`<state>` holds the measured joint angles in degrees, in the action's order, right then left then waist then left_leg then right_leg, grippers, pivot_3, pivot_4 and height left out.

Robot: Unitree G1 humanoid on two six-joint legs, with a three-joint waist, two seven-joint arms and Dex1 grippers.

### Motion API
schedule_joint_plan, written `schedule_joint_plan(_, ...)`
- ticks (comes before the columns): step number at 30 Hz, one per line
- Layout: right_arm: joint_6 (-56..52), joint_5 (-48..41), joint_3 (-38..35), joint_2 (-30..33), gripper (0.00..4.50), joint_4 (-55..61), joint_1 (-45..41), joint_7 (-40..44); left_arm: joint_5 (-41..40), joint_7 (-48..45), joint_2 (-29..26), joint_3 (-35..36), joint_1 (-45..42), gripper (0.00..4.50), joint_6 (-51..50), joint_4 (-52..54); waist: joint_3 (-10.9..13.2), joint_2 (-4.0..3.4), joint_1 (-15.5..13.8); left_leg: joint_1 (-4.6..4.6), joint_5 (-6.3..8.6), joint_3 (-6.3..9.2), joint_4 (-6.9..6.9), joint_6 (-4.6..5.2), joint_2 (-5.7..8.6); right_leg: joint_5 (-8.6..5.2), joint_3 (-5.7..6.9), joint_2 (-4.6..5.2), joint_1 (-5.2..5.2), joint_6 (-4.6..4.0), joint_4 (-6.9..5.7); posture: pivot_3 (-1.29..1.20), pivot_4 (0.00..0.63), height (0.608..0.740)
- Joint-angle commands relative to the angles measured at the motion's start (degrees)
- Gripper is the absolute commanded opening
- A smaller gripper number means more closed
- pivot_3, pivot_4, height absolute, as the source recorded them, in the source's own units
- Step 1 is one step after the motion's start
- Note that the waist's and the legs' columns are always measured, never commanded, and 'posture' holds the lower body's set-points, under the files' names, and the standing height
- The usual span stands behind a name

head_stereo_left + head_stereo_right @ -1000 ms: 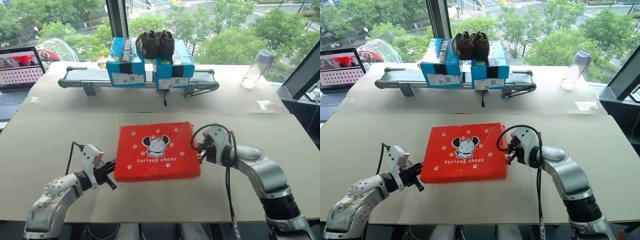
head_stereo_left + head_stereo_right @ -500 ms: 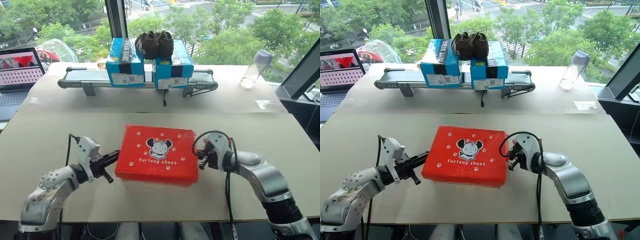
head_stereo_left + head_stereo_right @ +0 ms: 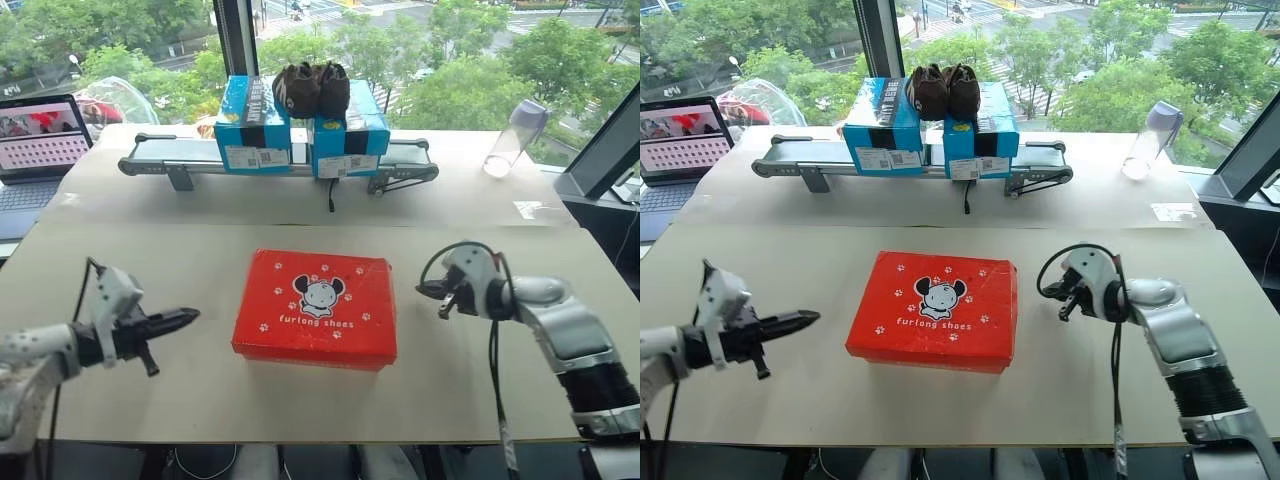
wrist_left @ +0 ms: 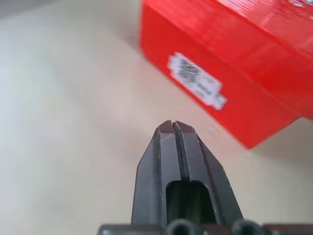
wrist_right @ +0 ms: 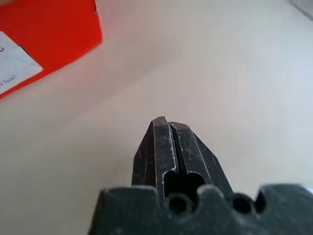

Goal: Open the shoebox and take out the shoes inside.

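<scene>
While the shoebox (image 3: 316, 309) lies lid-up and flat at mid-worktop (image 3: 120, 255), both clenched end effectors, left (image 3: 188, 317) and right (image 3: 424, 290), are held clear at its ends. The lid's front edge should be caught and lifted evenly.

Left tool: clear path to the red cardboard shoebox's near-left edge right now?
Probably yes: the shut left tool points at the red cardboard shoebox across bare beige tabletop, nothing between.
</scene>
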<state>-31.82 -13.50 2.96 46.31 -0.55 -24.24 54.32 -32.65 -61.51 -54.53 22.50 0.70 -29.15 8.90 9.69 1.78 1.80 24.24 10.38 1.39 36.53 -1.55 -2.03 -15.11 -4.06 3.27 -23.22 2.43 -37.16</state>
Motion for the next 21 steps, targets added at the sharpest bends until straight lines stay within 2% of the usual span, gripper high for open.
schedule_joint_plan(1, -2.8, -4.6, -4.4, 4.0, 0.02, 5.0, -0.3, 4.6, -3.4, -2.5, -4.5, 2.6, -7.0, 0.00, -2.3, -1.2, 0.0, 0.00, 0.0, 0.00, 0.00, 0.00, 0.00, 0.00, -0.01, 0.01, 0.01, -0.01, 0.01, 0.00, 0.01, 0.00, 0.150, 0.740)
schedule_joint_plan(4, -7.2, -8.5, -5.9, 9.1, 0.00, 11.1, 1.7, 9.4, -9.5, -4.1, -8.2, 1.2, -15.7, 0.66, -9.4, 1.0, 0.1, 0.00, -0.3, 0.10, 0.00, 0.01, -0.01, 0.00, 0.00, 0.02, 0.01, 0.00, -0.05, -0.03, 0.01, 0.00, 0.150, 0.740)
schedule_joint_plan(8, -15.4, -17.7, -9.3, 15.1, 0.00, 20.3, 4.1, 15.2, -13.5, -7.4, -12.4, -3.8, -23.2, 2.15, -15.0, 5.5, 0.2, -0.05, -0.2, 0.12, 0.02, -0.02, -0.03, 0.00, 0.04, 0.01, -0.01, 0.05, -0.04, 0.00, 0.06, 0.00, 0.150, 0.740)
schedule_joint_plan(9, -16.6, -19.1, -9.9, 16.4, 0.00, 21.9, 5.0, 16.3, -14.0, -8.1, -13.0, -4.7, -24.5, 2.35, -15.6, 6.1, 0.2, -0.08, -0.2, 0.11, 0.02, -0.03, -0.06, 0.00, 0.04, 0.01, -0.03, 0.05, -0.04, 0.00, 0.06, 0.00, 0.150, 0.740)
schedule_joint_plan(12, -18.5, -21.3, -10.4, 17.6, 0.00, 24.6, 7.9, 16.2, -14.4, -10.1, -15.0, -7.5, -28.4, 3.29, -17.1, 7.0, 0.2, -0.06, 0.0, 0.05, 0.02, -0.01, -0.13, 0.00, -0.01, -0.10, 0.00, -0.01, -0.03, 0.11, 0.04, 0.00, 0.150, 0.740)
schedule_joint_plan(13, -18.7, -21.6, -10.1, 17.4, 0.00, 25.1, 8.6, 15.6, -14.8, -10.6, -15.4, -8.1, -29.5, 3.74, -17.7, 7.1, 0.2, -0.06, 0.1, 0.04, 0.02, -0.01, -0.12, 0.00, -0.04, -0.12, 0.00, -0.04, -0.03, 0.11, 0.04, 0.00, 0.150, 0.740)
schedule_joint_plan(14, -16.8, -19.7, -8.0, 16.8, 0.00, 25.9, 9.6, 14.4, -15.3, -11.4, -16.1, -9.0, -31.3, 3.85, -18.4, 7.4, 0.2, -0.06, 0.2, 0.03, 0.01, -0.01, -0.12, 0.00, -0.04, -0.12, 0.00, -0.05, -0.03, 0.11, 0.03, 0.00, 0.150, 0.740)
schedule_joint_plan(15, -15.0, -18.2, -5.7, 16.3, 0.00, 27.0, 10.4, 13.9, -15.8, -12.2, -16.6, -9.6, -32.9, 4.36, -19.1, 7.6, 0.2, -0.03, 0.2, 0.03, 0.01, -0.03, -0.11, 0.00, -0.03, -0.12, -0.02, -0.04, -0.04, 0.11, 0.02, 0.00, 0.150, 0.740)
schedule_joint_plan(21, -11.8, -14.3, 4.1, 12.5, 0.00, 29.9, 11.7, 12.0, -18.0, -15.7, -18.9, -13.2, -41.1, 4.43, -22.9, 7.6, 0.3, -0.01, 0.6, 0.07, 0.01, -0.02, -0.04, 0.00, -0.01, -0.13, -0.02, -0.05, -0.06, 0.14, 0.00, 0.00, 0.150, 0.740)
